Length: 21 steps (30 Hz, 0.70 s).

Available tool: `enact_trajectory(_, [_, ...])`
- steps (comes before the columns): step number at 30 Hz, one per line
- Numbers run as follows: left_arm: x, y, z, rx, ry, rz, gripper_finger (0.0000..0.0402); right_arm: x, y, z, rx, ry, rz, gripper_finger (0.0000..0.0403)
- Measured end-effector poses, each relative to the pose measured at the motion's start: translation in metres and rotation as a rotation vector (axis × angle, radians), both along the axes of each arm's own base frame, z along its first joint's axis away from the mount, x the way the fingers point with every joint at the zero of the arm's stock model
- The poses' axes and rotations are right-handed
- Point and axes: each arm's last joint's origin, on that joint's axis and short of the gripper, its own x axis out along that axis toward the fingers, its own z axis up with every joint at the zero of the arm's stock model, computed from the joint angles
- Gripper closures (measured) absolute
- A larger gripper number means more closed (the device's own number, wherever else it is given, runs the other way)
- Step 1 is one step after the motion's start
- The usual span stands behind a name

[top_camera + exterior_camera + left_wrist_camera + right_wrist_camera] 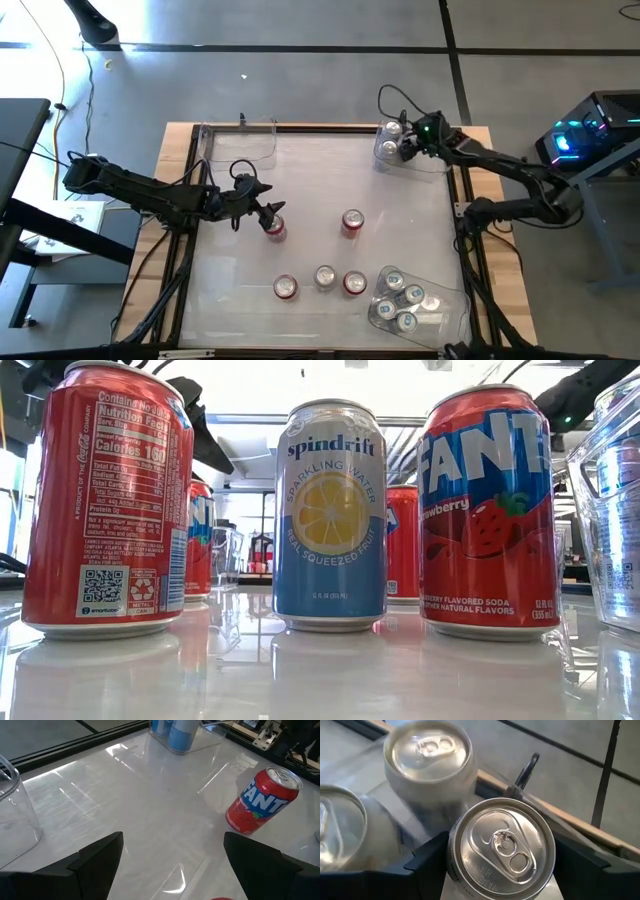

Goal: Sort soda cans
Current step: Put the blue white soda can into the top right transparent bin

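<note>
Cans stand scattered on the counter point(240, 250): a red can point(275, 229) sits just by the left gripper point(268, 212), whose fingers are spread wide with nothing between them, and another red Fanta can point(352, 222) stands farther toward the middle. The right gripper point(408, 146) hangs over the clear bin point(432, 163) at the far right corner, pinching a silver-topped can point(501, 847) beside other silver cans point(427, 757) there. Three more cans point(324, 277) line the near edge beside a second bin point(448, 318) of cans.

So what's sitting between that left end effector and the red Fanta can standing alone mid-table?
Nothing: in the left wrist view only bare white tabletop lies between the open left end effector and the Fanta can.
</note>
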Motion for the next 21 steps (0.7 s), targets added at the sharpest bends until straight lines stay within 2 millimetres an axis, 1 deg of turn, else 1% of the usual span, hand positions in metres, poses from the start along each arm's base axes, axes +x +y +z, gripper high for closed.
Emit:
enact_trajectory(5, [0.0,0.0,0.0,0.0,0.0,0.0,0.006,0.006,-0.007,-0.005,-0.01,-0.001,0.003,0.0121])
enact_trajectory(10, [0.0,0.0,0.0,-0.005,-0.002,0.003,0.006,0.005,-0.007,-0.002,-0.038,-0.019,-0.003,0.0067])
enact_trajectory(12, [0.0,0.0,0.0,-0.006,-0.002,0.003,0.006,0.005,-0.007,0.006,-0.067,-0.045,-0.005,0.0056])
enact_trajectory(17, [0.0,0.0,0.0,-0.013,-0.005,0.005,0.006,0.002,-0.003,0.025,-0.122,-0.086,-0.001,0.0049])
enact_trajectory(19, [0.0,0.0,0.0,-0.016,-0.005,0.002,0.006,0.001,0.003,0.036,-0.155,-0.122,0.006,0.0048])
enact_trajectory(21, [0.0,0.0,0.0,-0.018,-0.005,0.002,0.006,0.003,0.012,0.044,-0.176,-0.16,0.045,0.0048])
